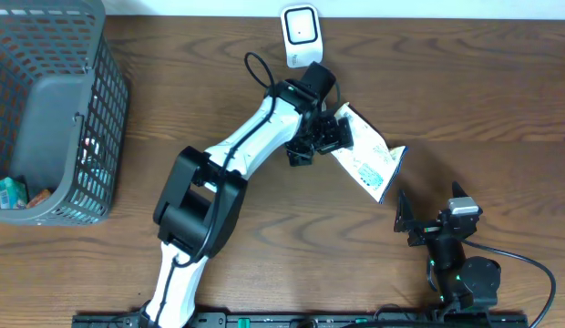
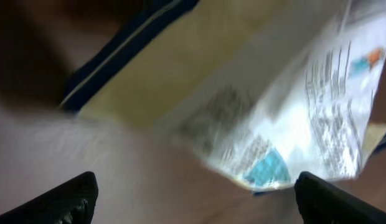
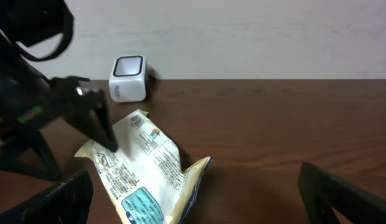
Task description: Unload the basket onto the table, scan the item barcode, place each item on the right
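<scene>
The packet (image 1: 369, 162) lies flat on the brown wooden table (image 1: 483, 100), a little right of the middle, with its long side turned diagonally. Its face is white and covered with blocks of small dark print. The print is too small and too blurred to read, and I cannot make out any brand name. There is a blue-green patch near its lower end and a small orange picture near its upper end. One edge is dark blue.

The left gripper (image 1: 324, 137) is at the upper end of the packet with its fingers spread wide, and one dark fingertip is above the packet's edge. The right gripper (image 3: 196, 186) is near the lower corner of the packet, also spread wide, with nothing between its fingers.

A small white scanner (image 1: 301, 35) stands at the far edge of the table, near the packet. A grey plastic basket (image 1: 105, 137) with a few small items inside stands well apart, at the left.
</scene>
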Action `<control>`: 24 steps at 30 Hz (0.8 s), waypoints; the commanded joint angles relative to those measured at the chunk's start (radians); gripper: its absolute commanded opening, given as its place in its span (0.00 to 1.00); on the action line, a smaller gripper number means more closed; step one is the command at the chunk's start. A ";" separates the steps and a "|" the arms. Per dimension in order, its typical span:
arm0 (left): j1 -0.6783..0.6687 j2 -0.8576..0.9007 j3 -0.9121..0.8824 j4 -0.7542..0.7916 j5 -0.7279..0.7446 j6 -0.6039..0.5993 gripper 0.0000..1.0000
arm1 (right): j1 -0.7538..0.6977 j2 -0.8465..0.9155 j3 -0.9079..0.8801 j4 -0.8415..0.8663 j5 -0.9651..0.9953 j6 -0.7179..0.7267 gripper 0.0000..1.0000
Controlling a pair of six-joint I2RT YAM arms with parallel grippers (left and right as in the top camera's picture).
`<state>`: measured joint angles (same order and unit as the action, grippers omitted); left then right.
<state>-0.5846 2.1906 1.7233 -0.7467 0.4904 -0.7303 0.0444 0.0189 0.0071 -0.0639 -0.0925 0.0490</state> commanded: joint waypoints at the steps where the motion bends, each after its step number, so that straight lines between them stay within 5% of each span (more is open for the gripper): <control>1: -0.001 0.034 -0.011 0.060 -0.013 -0.042 0.99 | 0.009 -0.003 -0.002 -0.004 0.004 0.013 0.99; 6: -0.001 0.068 -0.011 0.159 -0.063 -0.042 0.98 | 0.009 -0.003 -0.002 -0.004 0.004 0.013 0.99; 10: -0.001 0.076 -0.011 0.158 -0.197 0.010 0.56 | 0.009 -0.003 -0.002 -0.004 0.004 0.014 0.99; 13: -0.001 0.076 -0.011 0.177 -0.198 0.128 0.50 | 0.009 -0.003 -0.002 -0.004 0.004 0.013 0.99; 19: 0.024 0.065 -0.010 0.194 -0.271 0.347 0.08 | 0.009 -0.003 -0.002 -0.004 0.004 0.013 0.99; 24: 0.100 -0.001 -0.010 0.191 -0.270 0.461 0.07 | 0.009 -0.003 -0.002 -0.004 0.004 0.013 0.99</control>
<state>-0.5476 2.2425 1.7218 -0.5484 0.2813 -0.4026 0.0444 0.0189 0.0071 -0.0643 -0.0925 0.0490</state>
